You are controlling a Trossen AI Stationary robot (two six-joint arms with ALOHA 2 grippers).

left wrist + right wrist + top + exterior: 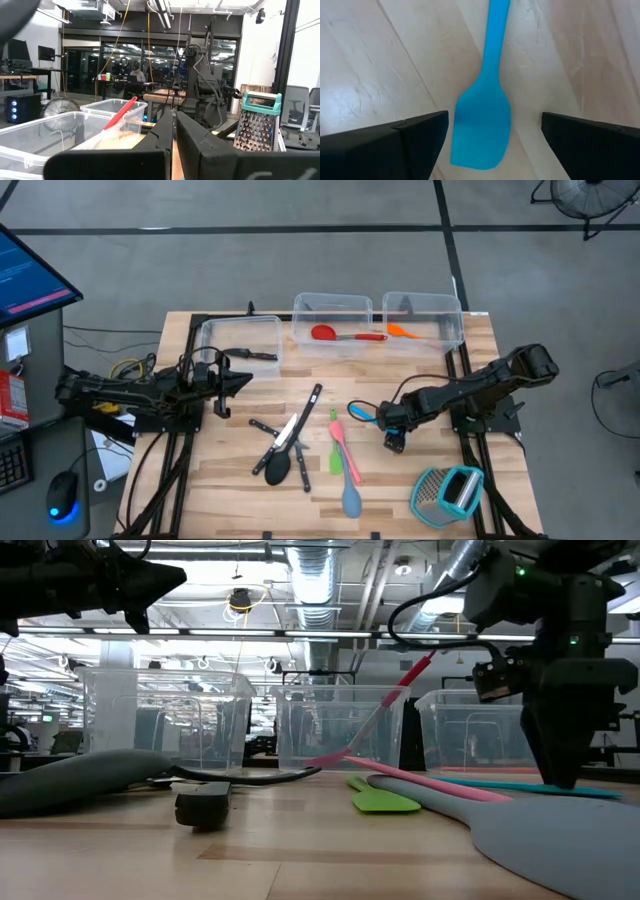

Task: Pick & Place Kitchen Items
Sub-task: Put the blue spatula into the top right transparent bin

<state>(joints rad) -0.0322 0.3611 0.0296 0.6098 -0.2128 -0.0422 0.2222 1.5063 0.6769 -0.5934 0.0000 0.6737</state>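
Note:
A blue spatula (482, 120) lies flat on the wooden table (230, 480), right of centre (361, 416). My right gripper (492, 137) points down over it, open, with one finger on either side of the blade and neither touching it; it also shows in the high view (394, 438) and the low view (560, 755). Left of it lie black-handled knives (285, 430), a black spoon (278, 469), and pink (345, 452), green (335, 458) and grey-blue (352, 500) spatulas. My left gripper (238, 380) waits shut at the table's left, raised (173, 135).
Three clear bins stand along the far edge: the left one (240, 340) holds a knife, the middle one (333, 312) a red spoon (325, 333), the right one (425, 312) an orange spatula (402, 332). A teal-framed grater (448, 492) lies near the front right.

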